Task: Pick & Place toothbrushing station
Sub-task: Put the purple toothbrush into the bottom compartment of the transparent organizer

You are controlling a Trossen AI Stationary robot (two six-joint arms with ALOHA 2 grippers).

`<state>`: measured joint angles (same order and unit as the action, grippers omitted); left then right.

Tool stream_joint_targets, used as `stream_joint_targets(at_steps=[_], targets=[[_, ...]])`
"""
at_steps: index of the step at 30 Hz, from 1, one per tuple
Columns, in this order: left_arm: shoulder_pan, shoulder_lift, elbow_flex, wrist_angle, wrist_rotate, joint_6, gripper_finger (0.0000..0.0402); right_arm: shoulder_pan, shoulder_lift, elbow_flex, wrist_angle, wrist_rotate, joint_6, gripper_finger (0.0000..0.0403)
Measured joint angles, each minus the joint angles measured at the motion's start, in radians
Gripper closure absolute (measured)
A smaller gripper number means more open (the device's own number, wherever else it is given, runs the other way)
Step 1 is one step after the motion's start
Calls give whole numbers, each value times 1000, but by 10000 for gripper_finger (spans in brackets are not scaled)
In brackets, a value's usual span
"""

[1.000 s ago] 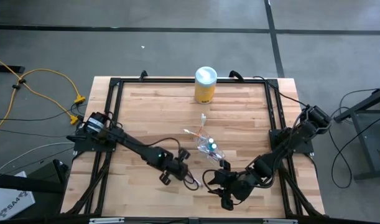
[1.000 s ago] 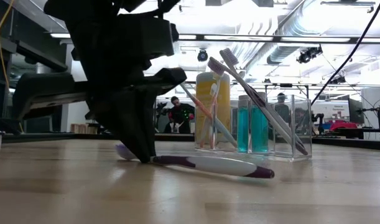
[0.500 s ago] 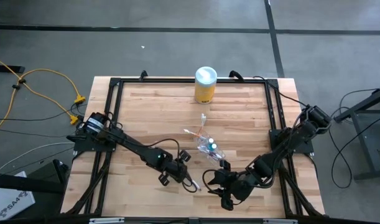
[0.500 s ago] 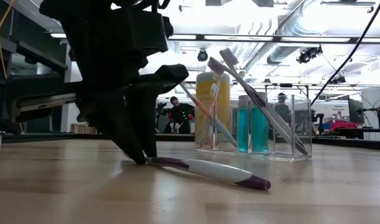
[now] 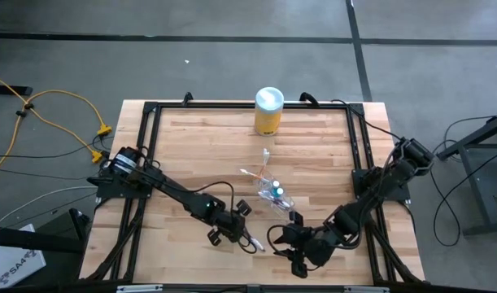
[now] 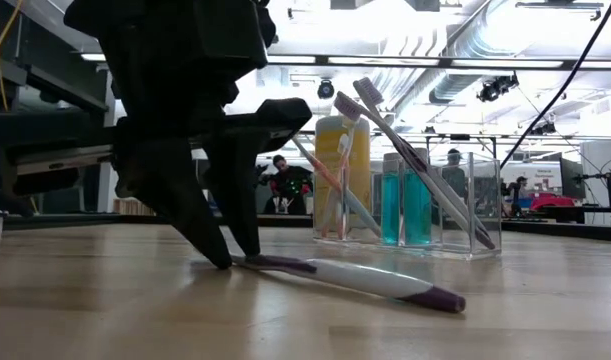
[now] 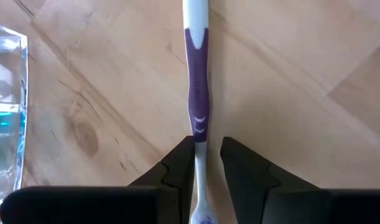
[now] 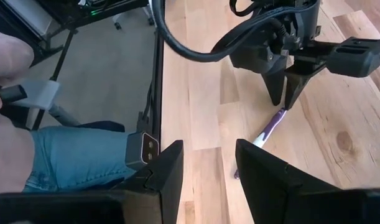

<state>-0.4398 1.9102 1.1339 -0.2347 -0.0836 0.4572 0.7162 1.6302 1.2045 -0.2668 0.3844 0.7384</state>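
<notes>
A wooden table point(image 5: 199, 142) carries a yellow canister point(image 5: 268, 111), clear cup point(image 5: 274, 192), and purple toothbrush point(image 6: 365, 279).

The robot has two dark, almost black arms made of long thin parts joined together. The left tool point(image 6: 223, 262) has two flat black fingers point(image 7: 177, 177) that get pointy at the tips. A thick black cable point(image 8: 196, 53) loops over its blocky wrist. The right tool point(image 8: 208, 168) has two wide, flat black fingers point(image 8: 168, 171) with slanted edges.

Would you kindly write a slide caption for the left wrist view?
Left hand straddles a purple-and-white toothbrush lying on the wooden table, fingers parted.
</notes>
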Motion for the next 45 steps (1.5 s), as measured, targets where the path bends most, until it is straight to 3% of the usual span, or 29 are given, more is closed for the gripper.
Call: stream_joint_targets(at_steps=[25,40,45], targets=[[60,4,9,150,145,-54,317,46,0,0,-11,32,62,264],[66,21,11,143,182,-117,317,56,-1,0,-14,33,82,264],[85,63,14,175,259,-145,318,56,-1,0,-14,32,94,264]])
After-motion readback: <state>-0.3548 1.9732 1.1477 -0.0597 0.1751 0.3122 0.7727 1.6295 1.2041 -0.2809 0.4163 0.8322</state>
